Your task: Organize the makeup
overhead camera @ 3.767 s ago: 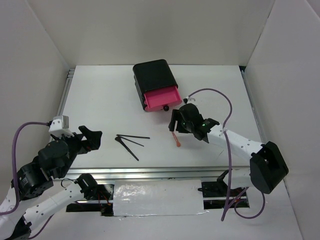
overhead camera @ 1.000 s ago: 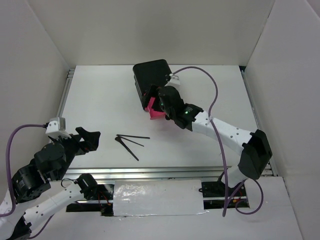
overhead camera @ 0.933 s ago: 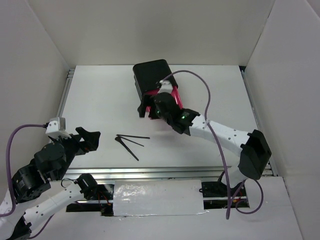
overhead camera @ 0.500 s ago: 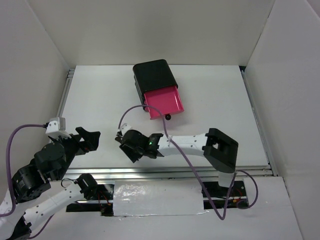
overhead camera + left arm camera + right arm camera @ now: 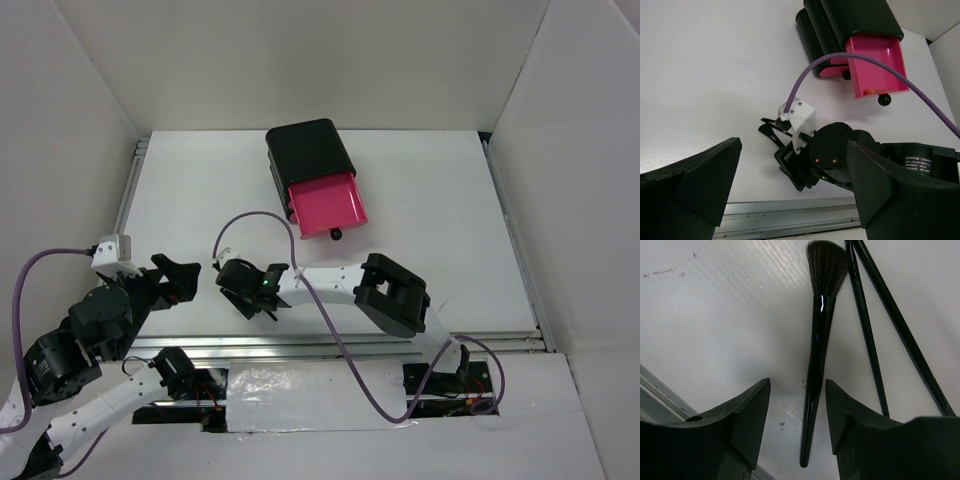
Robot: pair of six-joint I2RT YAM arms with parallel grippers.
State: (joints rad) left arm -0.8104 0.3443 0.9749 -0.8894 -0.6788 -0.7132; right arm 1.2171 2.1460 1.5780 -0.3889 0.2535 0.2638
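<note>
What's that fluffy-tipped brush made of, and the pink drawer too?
Brush: the handle looks like glossy black plastic or lacquered wood, judging by its sharp highlight. The tip is fine dark hair, possibly synthetic. Pink drawer: probably moulded plastic, with uniform colour and smooth, fairly matte walls.

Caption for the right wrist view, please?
Right claw open astride a fluffy black brush on the table, two thinner brushes beside it.

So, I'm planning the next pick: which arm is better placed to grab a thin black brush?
Right: the right gripper straddles the fluffy-tipped black brush; the left gripper hovers apart.
</note>
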